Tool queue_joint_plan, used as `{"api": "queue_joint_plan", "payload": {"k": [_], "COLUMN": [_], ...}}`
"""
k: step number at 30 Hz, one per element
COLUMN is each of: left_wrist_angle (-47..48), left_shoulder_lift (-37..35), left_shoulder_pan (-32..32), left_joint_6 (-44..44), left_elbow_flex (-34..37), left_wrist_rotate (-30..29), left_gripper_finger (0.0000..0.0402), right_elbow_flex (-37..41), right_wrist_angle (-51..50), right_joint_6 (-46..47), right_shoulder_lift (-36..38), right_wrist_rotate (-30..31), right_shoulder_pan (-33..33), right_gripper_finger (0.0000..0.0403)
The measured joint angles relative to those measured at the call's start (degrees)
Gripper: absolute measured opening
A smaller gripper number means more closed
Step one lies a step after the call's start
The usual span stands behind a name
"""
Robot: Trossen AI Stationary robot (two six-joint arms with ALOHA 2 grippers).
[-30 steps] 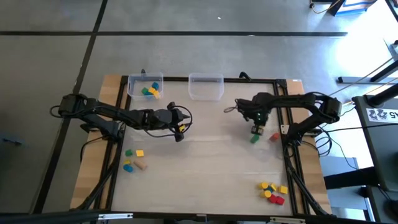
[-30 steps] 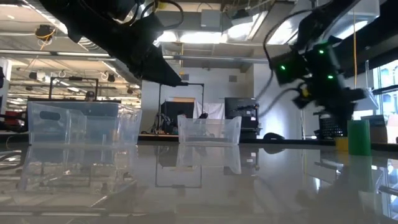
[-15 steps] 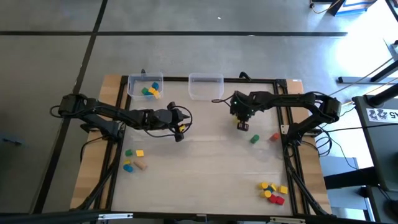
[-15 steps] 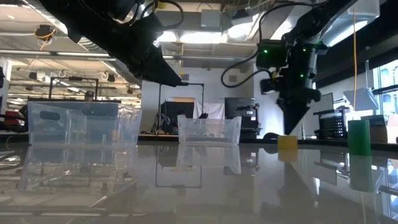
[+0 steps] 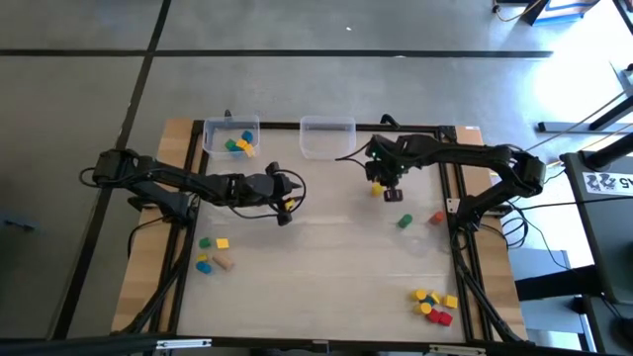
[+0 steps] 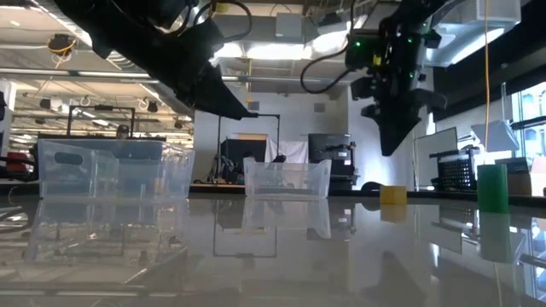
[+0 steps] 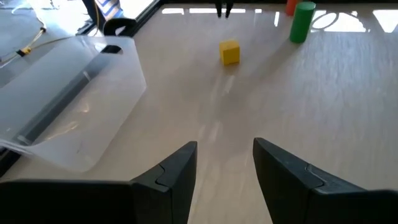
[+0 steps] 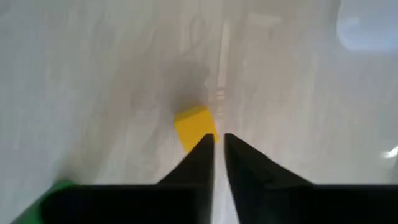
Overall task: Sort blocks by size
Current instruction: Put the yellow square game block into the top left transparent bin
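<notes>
Table [image 5: 326,267]: two bins [image 5: 327,137], sixteen blocks [image 5: 432,305].

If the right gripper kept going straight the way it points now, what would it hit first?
Probably the yellow block on the table: the right gripper, shut and empty, points down just beside it. Depth is unclear, so it might meet bare table instead.

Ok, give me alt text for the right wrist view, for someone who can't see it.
The right gripper, fingers shut with nothing between them, hangs above a yellow block lying on the pale table. A green block shows at one corner, and the blurred edge of a clear bin at the opposite one.
</notes>
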State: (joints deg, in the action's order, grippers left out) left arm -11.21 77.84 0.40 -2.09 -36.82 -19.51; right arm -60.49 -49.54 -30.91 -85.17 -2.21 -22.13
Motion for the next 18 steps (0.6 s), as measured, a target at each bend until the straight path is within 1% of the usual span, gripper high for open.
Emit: {"api": "queue_joint_plan", "payload": {"k": [2, 4, 8, 11, 14, 18], "left_wrist_angle": [1.4, 2.6, 4.8, 5.2, 5.2, 5.0], "left_shoulder_lift": [-0.2, -0.7, -2.7, -4.8, -6.8, -8.6], "left_shoulder_pan": [0.0, 0.0, 0.0, 0.0, 0.1, 0.7], "left_joint_6": [-0.4, -1.1, -2.4, -2.1, -0.9, 1.0], "left_elbow_flex": [0.0, 0.0, 0.0, 0.0, 0.0, 0.0], "left_wrist_rotate": [0.0, 0.0, 0.0, 0.0, 0.0, 0.0], "left_gripper_finger": [0.0155, 0.0155, 0.0155, 0.0155, 0.0155, 0.0155], "right_elbow_flex": [0.0, 0.2, 1.7, 3.6, 6.2, 9.8], "right_wrist_angle": [-0.3, -0.3, 0.5, 0.8, 3.3, 9.3], "right_joint_6": [-2.2, -4.3, -9.8, -12.4, -13.1, -13.2], "right_shoulder_lift": [-0.1, -0.4, -0.5, -0.5, -0.7, -1.5], "right_wrist_rotate": [-1.5, -1.7, 4.4, 8.1, 9.2, 9.2], "right_shoulder_pan": [0.5, 1.3, 3.5, 4.3, 4.1, 4.1], "right_gripper_finger": [0.0089, 0.0135, 0.0227, 0.0279, 0.0311, 0.0322]}}
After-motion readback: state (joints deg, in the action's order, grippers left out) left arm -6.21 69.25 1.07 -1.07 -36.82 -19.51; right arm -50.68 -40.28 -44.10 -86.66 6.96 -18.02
